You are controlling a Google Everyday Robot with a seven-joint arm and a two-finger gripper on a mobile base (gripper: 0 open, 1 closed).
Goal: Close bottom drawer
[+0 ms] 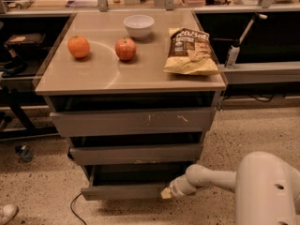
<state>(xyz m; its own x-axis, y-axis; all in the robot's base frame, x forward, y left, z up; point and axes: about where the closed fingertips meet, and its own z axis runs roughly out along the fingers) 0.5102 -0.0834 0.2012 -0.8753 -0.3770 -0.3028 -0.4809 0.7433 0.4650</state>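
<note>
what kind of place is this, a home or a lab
Probably a lab or workshop: cluttered workbenches behind, a loose cable on the speckled floor, a cabinet staged with orange, apple and chip bag. The gripper is at a front corner of the open bottom drawer.

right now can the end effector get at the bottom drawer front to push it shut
Probably yes: the end effector sits at the right end of the bottom drawer front, which stands pulled out, and nothing visible lies between them.
</note>
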